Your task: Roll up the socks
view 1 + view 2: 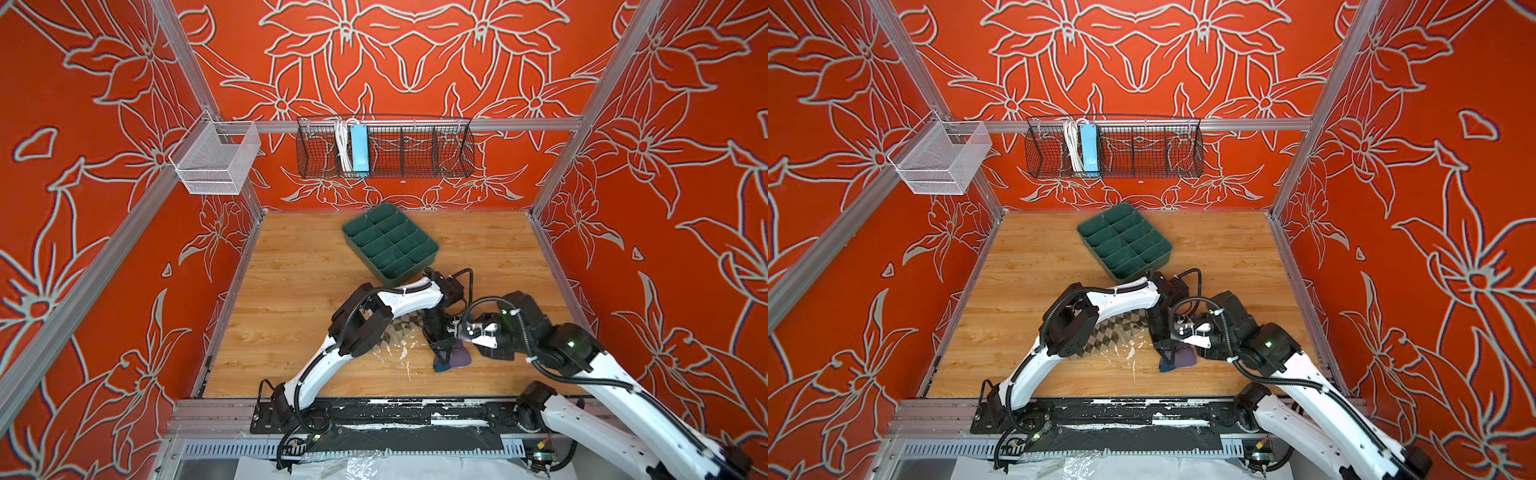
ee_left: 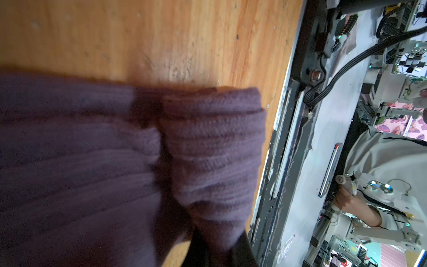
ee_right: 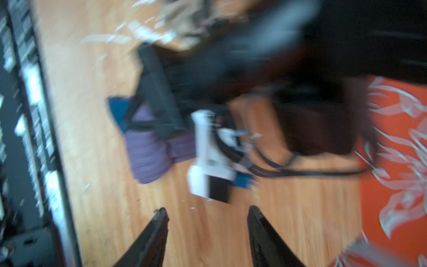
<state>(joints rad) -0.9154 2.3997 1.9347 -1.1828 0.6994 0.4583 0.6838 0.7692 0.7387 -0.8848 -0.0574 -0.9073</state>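
Two socks on wood table [image 1: 291,332]: purple sock [image 1: 461,358] front-centre, beige argyle sock [image 1: 1113,332] just beside it, mostly hidden under L arm. Left gripper [image 1: 442,352] closed, pinching purple sock. Right gripper [image 3: 206,212] jaws apart, empty, over bare wood. One green divided tray [image 1: 409,272] behind. Two wall baskets: black wire basket [image 1: 415,145], white mesh basket [image 1: 216,166].

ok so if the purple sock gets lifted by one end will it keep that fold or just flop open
Probably floppy: the purple sock is soft ribbed knit, already bunched and doubled over on the wooden table. It looks light, so the fold would likely sag open if hung from one end. The knit seems grippy rather than slippery.
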